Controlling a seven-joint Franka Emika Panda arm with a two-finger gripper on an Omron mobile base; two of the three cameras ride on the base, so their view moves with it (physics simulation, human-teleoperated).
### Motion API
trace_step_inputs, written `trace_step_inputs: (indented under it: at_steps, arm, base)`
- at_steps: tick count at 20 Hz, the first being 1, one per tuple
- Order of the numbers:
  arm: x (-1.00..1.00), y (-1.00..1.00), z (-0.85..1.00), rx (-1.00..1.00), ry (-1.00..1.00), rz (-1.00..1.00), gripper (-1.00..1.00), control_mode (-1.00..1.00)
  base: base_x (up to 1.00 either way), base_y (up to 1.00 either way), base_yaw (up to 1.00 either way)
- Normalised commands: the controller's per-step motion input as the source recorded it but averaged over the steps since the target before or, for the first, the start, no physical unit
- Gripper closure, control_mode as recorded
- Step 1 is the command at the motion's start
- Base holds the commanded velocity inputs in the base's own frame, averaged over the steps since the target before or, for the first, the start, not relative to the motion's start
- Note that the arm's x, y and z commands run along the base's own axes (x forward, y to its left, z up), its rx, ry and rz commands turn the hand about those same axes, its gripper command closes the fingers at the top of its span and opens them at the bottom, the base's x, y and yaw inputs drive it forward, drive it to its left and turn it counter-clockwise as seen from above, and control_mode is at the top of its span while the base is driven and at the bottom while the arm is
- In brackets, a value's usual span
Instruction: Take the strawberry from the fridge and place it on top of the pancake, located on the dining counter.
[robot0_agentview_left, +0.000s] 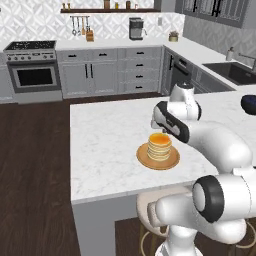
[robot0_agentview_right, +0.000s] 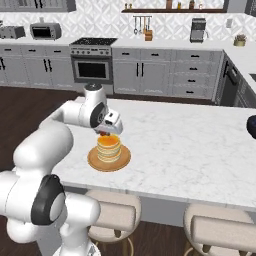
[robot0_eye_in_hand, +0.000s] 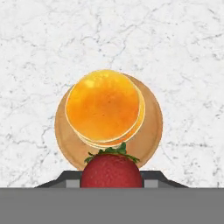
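My gripper (robot0_agentview_right: 106, 132) is shut on the red strawberry (robot0_eye_in_hand: 111, 170), which has its green leaves pointing forward. It hangs just above the near edge of the pancake (robot0_eye_in_hand: 103, 107), a small stack with a golden top on a round wooden plate (robot0_eye_in_hand: 151, 131). The plate stands on the white marbled dining counter (robot0_agentview_right: 190, 145), near its front edge. From the left base view the hand is in sight, and the pancake (robot0_agentview_left: 160, 145) shows just below it. A bit of the strawberry (robot0_agentview_right: 104, 133) shows under the hand. The fridge is out of view.
A dark bowl (robot0_agentview_right: 251, 126) sits at the counter's right end. Two padded stools (robot0_agentview_right: 117, 215) stand under the front edge. Beyond the island are the stove (robot0_agentview_left: 31, 65), grey cabinets and a sink (robot0_agentview_left: 235, 70) on the wall counters.
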Motion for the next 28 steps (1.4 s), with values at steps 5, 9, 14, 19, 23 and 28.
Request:
trace_step_inputs:
  at_steps: [5, 9, 14, 19, 23, 28]
  arm:
    - [0.75, -0.08, -0.54, 0.01, 0.04, 0.0, 1.0, -1.0]
    - [0.11, -0.01, -0.46, 0.0, 0.15, 0.0, 1.0, -1.0]
    - [0.01, 0.0, -0.27, 0.0, 0.13, 0.0, 1.0, -1.0]
    - [-0.01, 0.0, 0.0, 0.0, 0.0, 0.0, 1.0, -1.0]
    - [-0.04, 0.03, 0.0, 0.0, 0.0, 0.0, 1.0, -1.0]
    - [-0.04, 0.09, -0.01, 0.0, 0.0, 0.0, 1.0, -1.0]
  base:
    - [0.0, 0.0, 0.0]
    - [0.0, 0.0, 0.0]
    - [0.0, 0.0, 0.0]
    - [0.0, 0.0, 0.0]
    - [0.0, 0.0, 0.0]
    - [0.0, 0.0, 0.0]
